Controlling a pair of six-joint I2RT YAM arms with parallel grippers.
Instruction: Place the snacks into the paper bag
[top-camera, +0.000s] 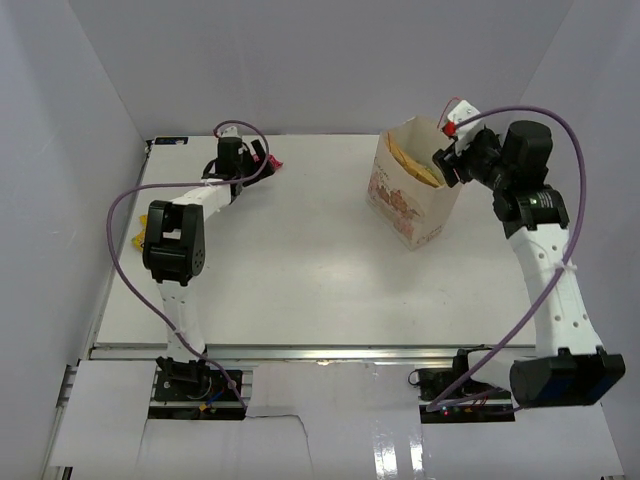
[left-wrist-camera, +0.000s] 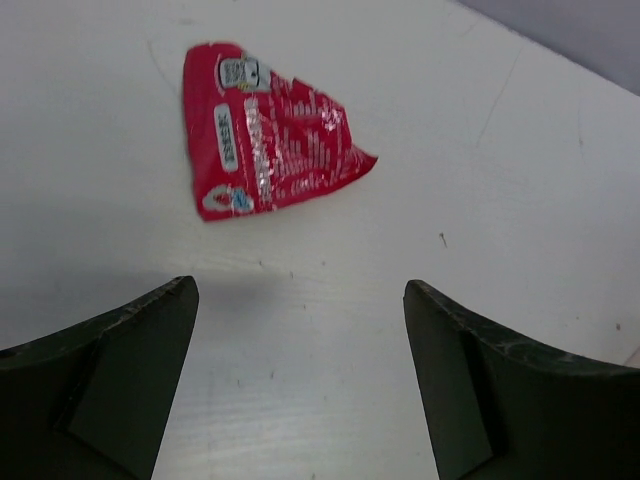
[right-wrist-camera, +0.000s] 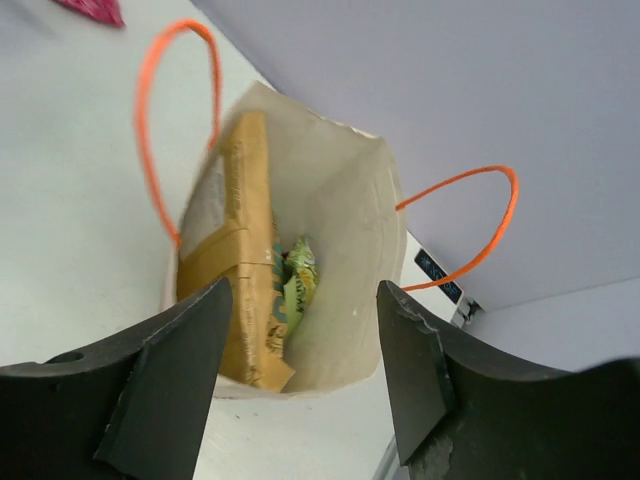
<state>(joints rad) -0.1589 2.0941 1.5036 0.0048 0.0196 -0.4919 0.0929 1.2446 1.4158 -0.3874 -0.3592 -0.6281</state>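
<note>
At the 9 o'clock edge of the worktop (top-camera: 300, 280) a yellow packet (top-camera: 133, 238) shows in part, not yet bagged. Toward 11 o'clock the left gripper (left-wrist-camera: 300, 300) hangs spread and empty, the pink-red packet (left-wrist-camera: 265, 140) lying flat at its 12 o'clock. At 1 o'clock the paper bag (top-camera: 400, 205) stands upright, holding the tan chip bag (right-wrist-camera: 245, 250) and a green packet (right-wrist-camera: 298, 285). The right gripper (right-wrist-camera: 305, 292) hovers over its mouth, spread and empty. Well along, I judge, with at least two packets left.

One paper bag (top-camera: 400, 200), one tan chip bag (right-wrist-camera: 245, 200), one red packet (left-wrist-camera: 265, 150), one green packet (right-wrist-camera: 298, 280).
</note>
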